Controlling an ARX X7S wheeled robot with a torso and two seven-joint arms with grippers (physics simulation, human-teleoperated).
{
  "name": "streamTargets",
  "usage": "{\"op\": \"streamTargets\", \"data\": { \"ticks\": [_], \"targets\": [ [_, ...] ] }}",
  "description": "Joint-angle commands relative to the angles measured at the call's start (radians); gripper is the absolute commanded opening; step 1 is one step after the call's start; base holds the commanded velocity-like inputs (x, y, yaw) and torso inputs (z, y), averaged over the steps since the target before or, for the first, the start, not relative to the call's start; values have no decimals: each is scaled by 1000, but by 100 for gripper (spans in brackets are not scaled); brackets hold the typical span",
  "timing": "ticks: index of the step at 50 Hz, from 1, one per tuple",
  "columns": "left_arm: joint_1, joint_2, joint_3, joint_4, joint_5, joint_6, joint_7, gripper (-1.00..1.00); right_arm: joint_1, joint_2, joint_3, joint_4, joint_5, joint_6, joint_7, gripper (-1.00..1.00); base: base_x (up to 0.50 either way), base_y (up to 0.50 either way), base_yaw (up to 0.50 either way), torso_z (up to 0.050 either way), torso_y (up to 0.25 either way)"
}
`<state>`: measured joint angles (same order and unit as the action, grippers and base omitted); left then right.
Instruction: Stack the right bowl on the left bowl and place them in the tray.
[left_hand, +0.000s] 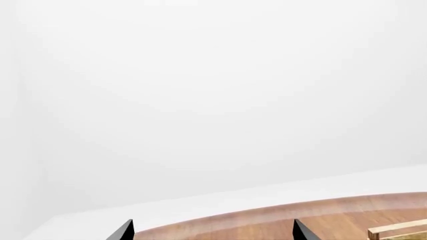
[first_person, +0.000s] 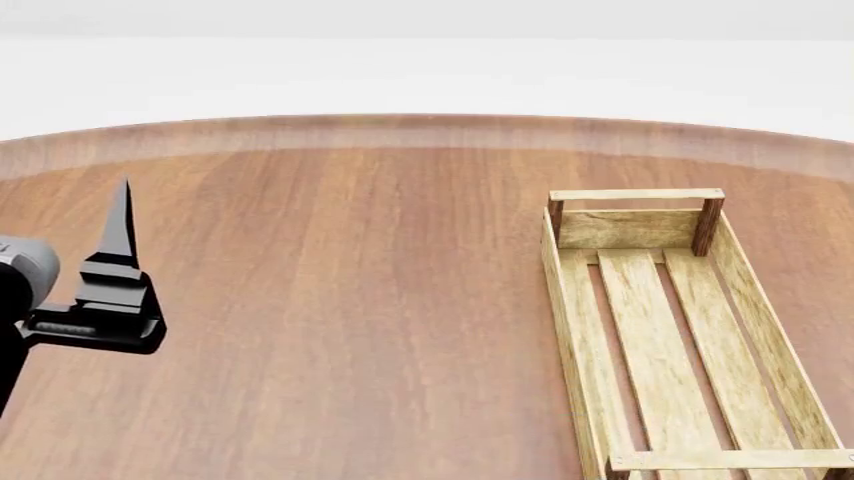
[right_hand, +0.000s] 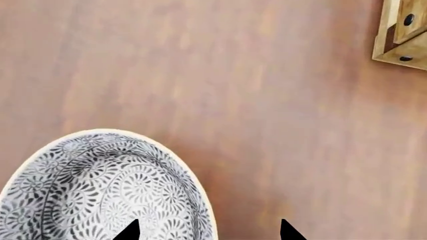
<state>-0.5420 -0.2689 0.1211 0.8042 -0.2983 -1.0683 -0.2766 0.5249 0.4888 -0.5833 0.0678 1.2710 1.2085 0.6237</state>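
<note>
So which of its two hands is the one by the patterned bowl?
The right hand: its wrist camera shows its open fingertips straddling the patterned bowl rim. The left hand faces mostly blank white background.

The wooden table carries the tray and a patterned bowl.

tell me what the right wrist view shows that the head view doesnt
Only the right wrist view shows a patterned bowl, with one of the right gripper fingertips over its inside and the other over bare wood. Only the head view shows the left gripper raised over the table and the tray's slatted inside. Both show the wooden table and the tray, the wrist view only a corner.
</note>
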Motion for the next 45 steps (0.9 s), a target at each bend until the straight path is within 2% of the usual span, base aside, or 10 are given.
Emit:
{"op": "streamTargets", "data": {
  "ticks": [1, 2, 25, 33, 35, 45],
  "targets": [
    [-6, 14, -14, -1, 9, -13, 17, 100, -9, -17, 0, 1, -30, -2, -50, 100, 0, 0, 0, 0, 0],
    [-6, 14, -14, -1, 8, -13, 17, 100, -11, -13, -4, -12, -32, -3, -56, -100, 0, 0, 0, 0, 0],
    [-7, 9, -12, 3, -4, -16, 7, 100, -14, -8, -14, -21, -29, -23, -74, -100, 0, 0, 0, 0, 0],
    [-4, 7, -15, 7, -8, -14, 4, 100, -24, 32, -11, -145, -93, -143, -165, -100, 0, 0, 0, 0, 0],
    [-5, 6, -15, 9, -10, -16, 3, 100, -19, 36, 16, -155, -40, -127, -166, -100, 0, 0, 0, 0, 0],
    [-6, 5, -10, 11, -14, -17, -2, 100, -12, 44, 18, -180, -36, -134, -174, -100, 0, 0, 0, 0, 0]
  ]
}}
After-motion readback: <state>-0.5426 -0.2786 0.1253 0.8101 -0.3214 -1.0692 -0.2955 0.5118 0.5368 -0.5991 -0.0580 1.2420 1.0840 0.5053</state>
